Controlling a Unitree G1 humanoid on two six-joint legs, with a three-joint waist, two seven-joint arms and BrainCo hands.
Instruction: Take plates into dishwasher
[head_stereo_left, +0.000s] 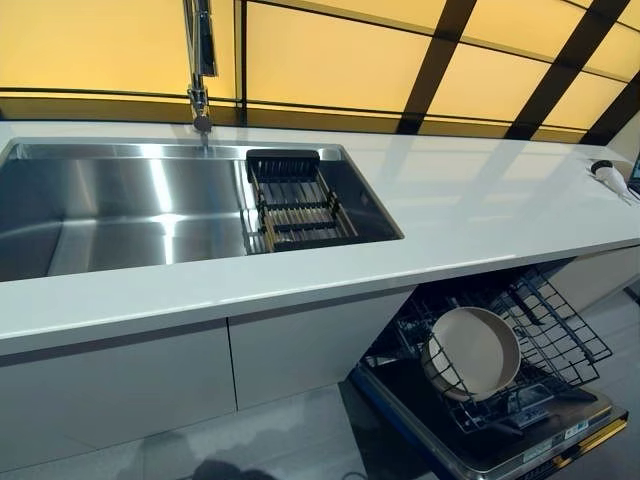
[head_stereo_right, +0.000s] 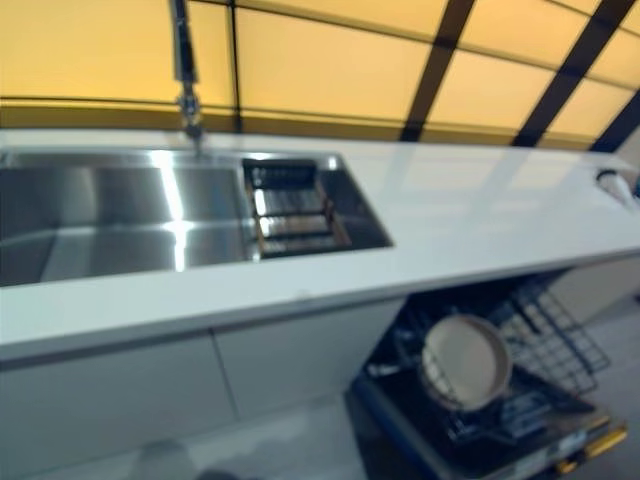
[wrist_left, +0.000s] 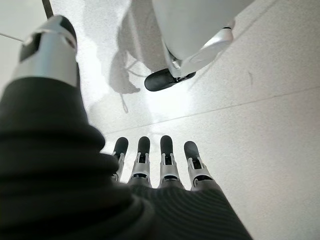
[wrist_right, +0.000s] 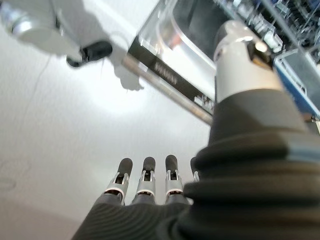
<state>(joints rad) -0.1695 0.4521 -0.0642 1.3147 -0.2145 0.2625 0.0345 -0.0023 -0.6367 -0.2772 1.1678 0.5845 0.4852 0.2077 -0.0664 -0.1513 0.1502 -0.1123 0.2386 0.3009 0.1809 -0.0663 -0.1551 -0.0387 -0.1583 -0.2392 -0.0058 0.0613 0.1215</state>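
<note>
A beige plate (head_stereo_left: 474, 352) stands on edge in the black wire rack (head_stereo_left: 560, 335) of the open dishwasher (head_stereo_left: 500, 440) under the white counter (head_stereo_left: 480, 210). It also shows in the right eye view (head_stereo_right: 466, 361). Neither hand shows in the eye views. My left hand (wrist_left: 150, 165) hangs over the pale floor with straight fingers and holds nothing. My right hand (wrist_right: 145, 185) hangs the same way, fingers straight and empty, with the edge of the open dishwasher door (wrist_right: 170, 75) past it.
A steel sink (head_stereo_left: 130, 210) is set in the counter at the left, with a dark slatted drainer (head_stereo_left: 295, 205) at its right end and a tap (head_stereo_left: 200, 70) behind. A small white object (head_stereo_left: 610, 175) lies at the counter's far right. Grey cabinet fronts (head_stereo_left: 200, 380) stand below.
</note>
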